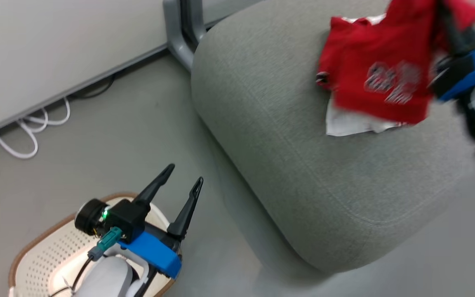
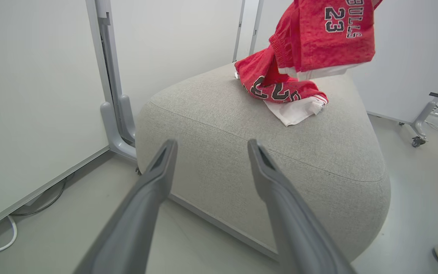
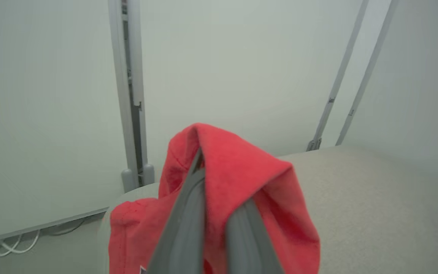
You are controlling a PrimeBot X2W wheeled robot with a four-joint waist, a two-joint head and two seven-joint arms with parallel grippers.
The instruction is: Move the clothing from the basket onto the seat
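Clothing (image 1: 382,78) is all at the seat (image 1: 270,123). One red shirt (image 2: 329,38) hangs in the air over the cushion, draped across the right gripper (image 3: 219,182), whose fingers are clenched on a fold near the shirt's top. Below it a second shirt (image 2: 276,85) lies crumpled on the seat, on top of a white cloth (image 2: 297,110) that pokes out toward the seat's near edge. The hanging hem comes close to that pile; I cannot tell whether they touch.

This stuff looks light and limp, with nothing to break. It should drape wherever it is dropped and stay put on the woven cover. A pinch on a bunched fold or on the thicker trimmed edge ought to hold better than a single layer. Because the cloth wraps over both fingers, it may cling when the jaws part, so a small shake or a pull away could be needed.

The left gripper (image 1: 185,173) is released, fingers spread wide and holding nothing, above the basket (image 1: 39,241) on the floor near the seat's corner. What shows of the basket is bare perforated plastic; the arm hides the rest.
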